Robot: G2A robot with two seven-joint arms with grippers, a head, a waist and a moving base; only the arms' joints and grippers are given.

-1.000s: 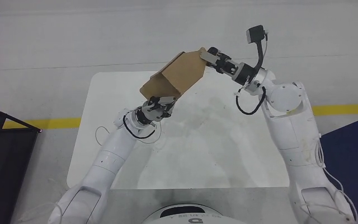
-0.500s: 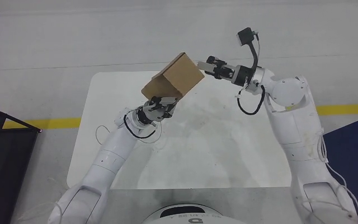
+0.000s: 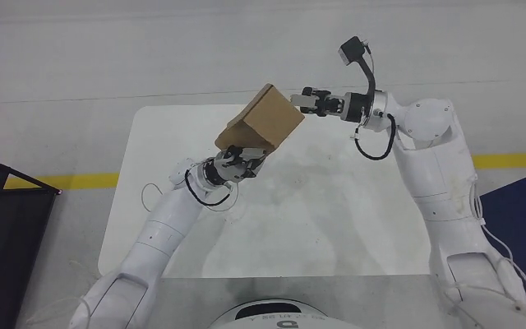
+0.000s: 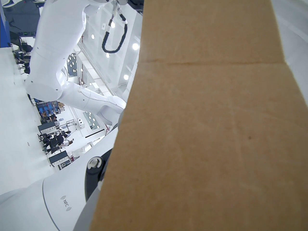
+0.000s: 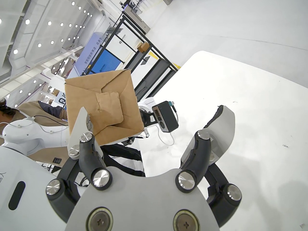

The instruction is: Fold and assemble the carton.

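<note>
Carton [image 3: 261, 117] hangs over white table [image 3: 329, 214], pale floor [image 3: 164, 49] beyond.

My carton [image 3: 261, 118] is plain brown cardboard, folded up into a box, one end's flaps tucked shut over each other. It hangs tilted above the desk's [image 3: 329, 214] far side, gripped from below by my left pincer [image 3: 244, 154].

Brown carton [image 4: 204, 121] sits close to the lens, one flat panel with a crease running straight across it. Past its edge is the white right arm [image 4: 55, 56], a black cable loop [image 4: 103, 45] at its wrist. Ceiling lights [image 4: 135, 46] behind.
</note>
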